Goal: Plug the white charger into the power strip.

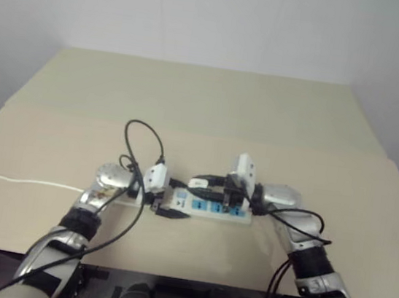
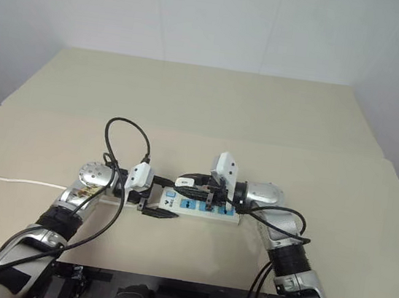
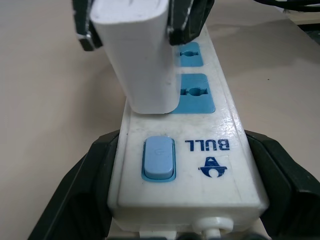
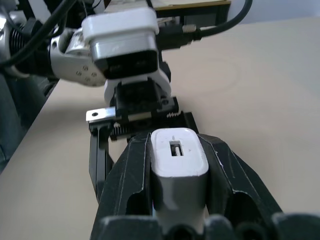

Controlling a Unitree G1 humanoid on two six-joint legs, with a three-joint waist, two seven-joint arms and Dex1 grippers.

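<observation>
A white power strip (image 3: 200, 165) with blue socket faces lies on a beige worktop (image 1: 205, 106). The left gripper (image 1: 170, 207) has its black fingers (image 3: 85, 190) clasped around the strip's switch end. The right gripper (image 4: 175, 165) has its fingers pinched shut on the white charger (image 3: 140, 60), which is held upright just above the strip at the socket nearest the blue switch (image 3: 159, 159).

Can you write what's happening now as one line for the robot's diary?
left gripper: holds power strip | right gripper: shut on white charger | charger: at socket nearest switch
</observation>
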